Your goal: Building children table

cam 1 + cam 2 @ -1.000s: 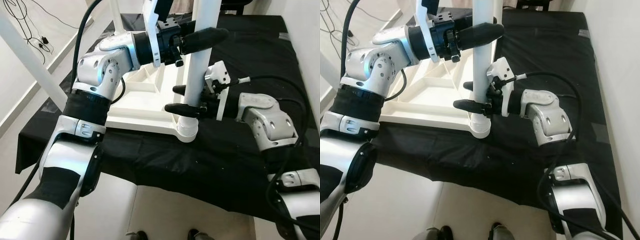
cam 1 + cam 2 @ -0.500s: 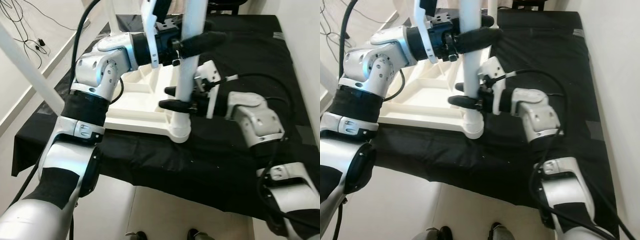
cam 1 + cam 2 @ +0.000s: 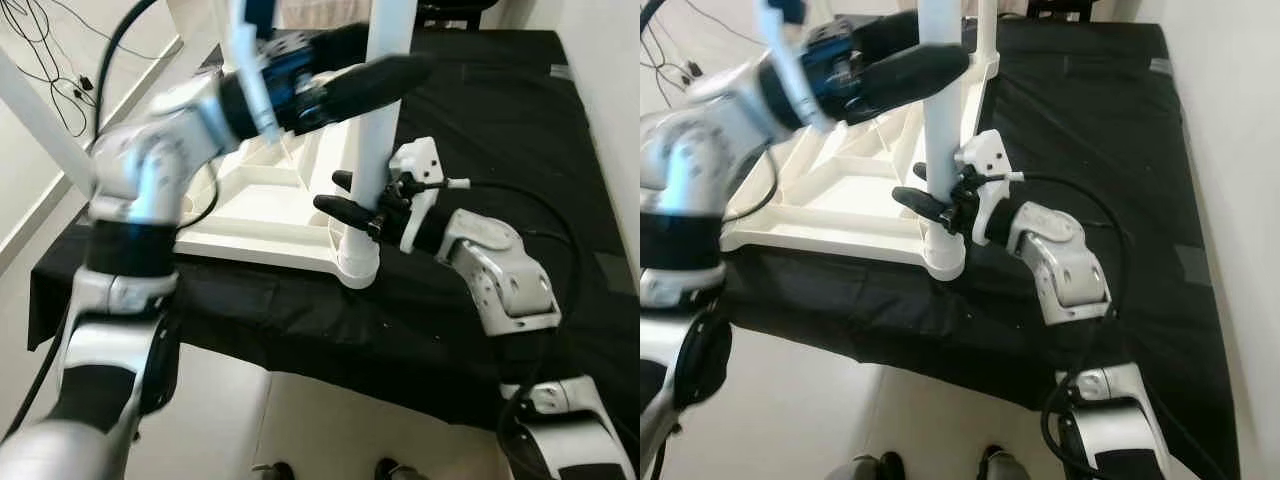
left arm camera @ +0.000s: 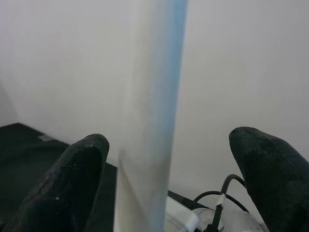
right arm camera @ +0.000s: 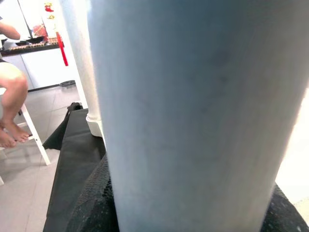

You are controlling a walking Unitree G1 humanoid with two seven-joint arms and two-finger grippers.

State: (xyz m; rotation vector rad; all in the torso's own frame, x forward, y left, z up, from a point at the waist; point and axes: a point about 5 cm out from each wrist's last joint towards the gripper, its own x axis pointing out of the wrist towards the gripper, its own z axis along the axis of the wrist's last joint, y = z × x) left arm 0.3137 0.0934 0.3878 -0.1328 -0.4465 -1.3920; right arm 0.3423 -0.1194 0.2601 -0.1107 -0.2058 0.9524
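Note:
The white children's table top point(image 3: 262, 214) lies upside down on a black cloth point(image 3: 480, 100). A white table leg point(image 3: 372, 150) stands upright at its near right corner. My right gripper point(image 3: 332, 192) is low on this leg, one black finger on each side, shut on it; in the right wrist view the leg point(image 5: 193, 111) is pressed between the fingers point(image 5: 94, 205). My left gripper point(image 3: 392, 55) is higher up the same leg. In the left wrist view its fingers point(image 4: 72, 188) straddle the leg point(image 4: 149, 116) with gaps, so it is open.
A second white leg point(image 3: 986, 30) rises at the far corner. A slanted white bar point(image 3: 40, 120) and floor cables point(image 3: 60, 60) lie to the left. A person's bare legs point(image 5: 12, 121) are near a white chair. A wall runs close on the right.
My left arm has swung out to the left and is blurred, its gripper still around the upper leg. The right gripper keeps its hold. The view shifted slightly.

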